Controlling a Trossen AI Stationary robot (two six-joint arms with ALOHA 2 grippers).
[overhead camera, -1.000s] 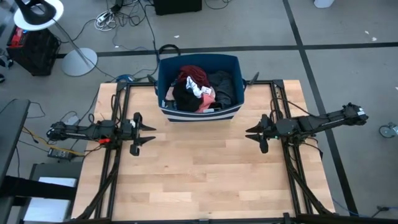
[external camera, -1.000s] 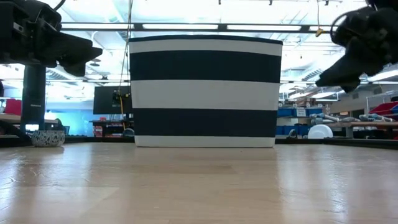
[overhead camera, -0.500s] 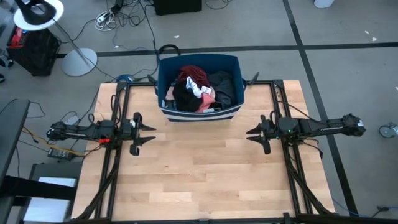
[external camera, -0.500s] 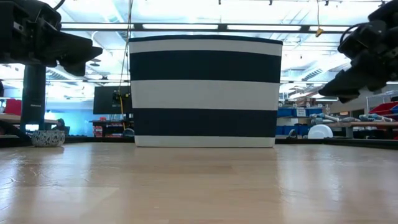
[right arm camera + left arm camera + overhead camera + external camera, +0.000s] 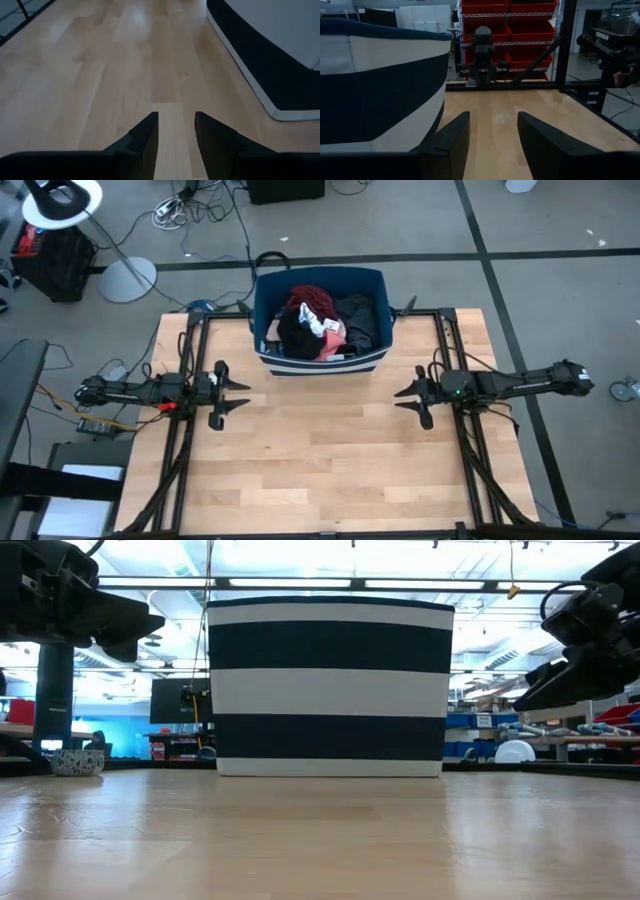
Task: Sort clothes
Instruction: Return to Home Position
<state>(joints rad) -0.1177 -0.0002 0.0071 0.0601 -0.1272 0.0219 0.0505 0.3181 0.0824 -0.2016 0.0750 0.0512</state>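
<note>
Clothes (image 5: 318, 325) heaped in the striped bin (image 5: 320, 273), far centre.
My left gripper (image 5: 241, 395) and right gripper (image 5: 399, 398) hover open, empty; I'd pinch these soft, light garments at a raised fold.

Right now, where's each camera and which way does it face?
High: overhead, down on the wooden table, rectangular navy-and-white striped bin of clothes, left gripper, right gripper, both open.
Low: table height, level at the bin's wall; grippers in upper corners.
Left wrist: across the table past its fingers, bin alongside.
Right wrist: tilted down at the table past its fingers, bin's base.
Shared: bin in all four.
</note>
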